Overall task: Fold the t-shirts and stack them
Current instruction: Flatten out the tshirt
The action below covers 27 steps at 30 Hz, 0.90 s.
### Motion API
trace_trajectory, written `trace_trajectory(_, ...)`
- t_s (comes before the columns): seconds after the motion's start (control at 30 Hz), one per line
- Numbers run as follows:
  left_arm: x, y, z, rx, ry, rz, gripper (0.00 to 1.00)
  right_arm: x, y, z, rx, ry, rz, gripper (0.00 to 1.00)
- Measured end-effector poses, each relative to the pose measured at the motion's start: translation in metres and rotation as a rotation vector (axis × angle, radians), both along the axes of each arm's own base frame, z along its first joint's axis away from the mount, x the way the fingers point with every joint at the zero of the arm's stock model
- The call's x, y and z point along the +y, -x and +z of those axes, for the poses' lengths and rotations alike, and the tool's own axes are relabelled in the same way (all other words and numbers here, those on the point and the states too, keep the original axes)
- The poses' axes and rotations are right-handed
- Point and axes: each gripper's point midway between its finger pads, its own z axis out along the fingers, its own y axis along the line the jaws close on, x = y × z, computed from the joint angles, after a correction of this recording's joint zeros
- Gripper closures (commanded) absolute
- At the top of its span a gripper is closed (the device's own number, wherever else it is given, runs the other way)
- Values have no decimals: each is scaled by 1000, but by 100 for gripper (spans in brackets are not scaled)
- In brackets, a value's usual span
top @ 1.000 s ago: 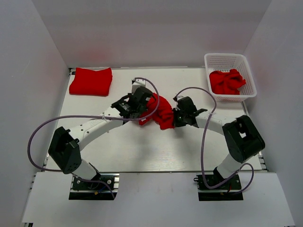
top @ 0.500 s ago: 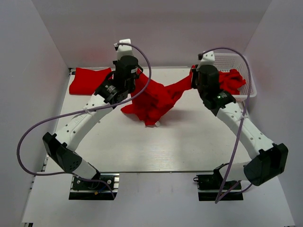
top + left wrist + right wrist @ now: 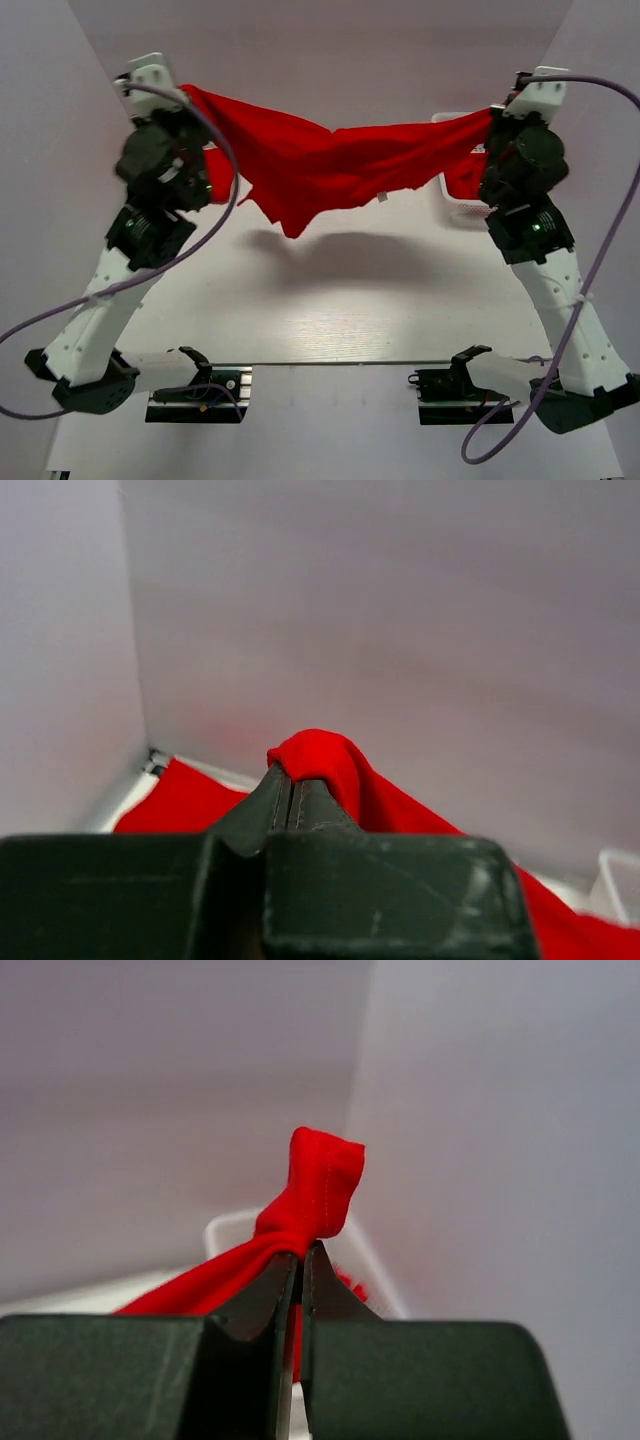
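A red t-shirt (image 3: 330, 165) hangs stretched in the air between my two raised grippers, sagging in the middle above the table (image 3: 330, 300). My left gripper (image 3: 185, 92) is shut on its left corner; in the left wrist view the cloth (image 3: 330, 755) bunches over the closed tips of the gripper (image 3: 290, 775). My right gripper (image 3: 495, 112) is shut on the right corner, and the right wrist view shows the cloth (image 3: 322, 1180) pinched at the gripper's tips (image 3: 300, 1250). A folded red t-shirt (image 3: 185, 798) lies at the table's back left.
A white mesh basket (image 3: 462, 208) stands at the back right, mostly hidden by my right arm, with crumpled red cloth (image 3: 352, 1282) in it. White walls close in the back and both sides. The held shirt casts a shadow on the table's middle.
Both arms have lifted the shirt from the table's middle, risen high and spread apart. The shirt has gone from a crumpled heap to a stretched span in the air.
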Motion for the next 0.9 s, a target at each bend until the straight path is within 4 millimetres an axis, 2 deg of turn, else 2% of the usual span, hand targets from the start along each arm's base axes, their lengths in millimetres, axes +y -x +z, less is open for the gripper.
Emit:
trace_trajectory(0.13,42,45,38,-113,52,39,100,-28,36,51,-122,19,-89,100)
trace_trajectory(0.3,63,75,62,-179,77,28,100,-58,89,106,-267,5,-152,100)
trace_trajectory(0.47,70,94,72,-219,76,-35,100,-84,139,134,-377,-35,-187,100)
trace_trajectory(0.57,69,99,73,-228,82,-62,100,-91,153,140,-413,-57,-201,100)
trace_trajectory(0.67,61,91,64,-210,90,-74,100,-87,140,131,-392,-55,-215,100)
trace_trajectory(0.73,48,75,40,-159,87,-73,100,-79,114,110,-340,-48,-238,100)
trace_trajectory(0.8,27,46,0,-68,63,-65,100,-64,73,71,-246,-22,-251,100)
trace_trajectory(0.87,2,10,-53,55,28,-49,100,-44,19,19,-116,19,-245,100)
trace_trajectory(0.9,-12,-11,-86,129,9,-40,100,-31,-13,-13,-34,43,-232,100)
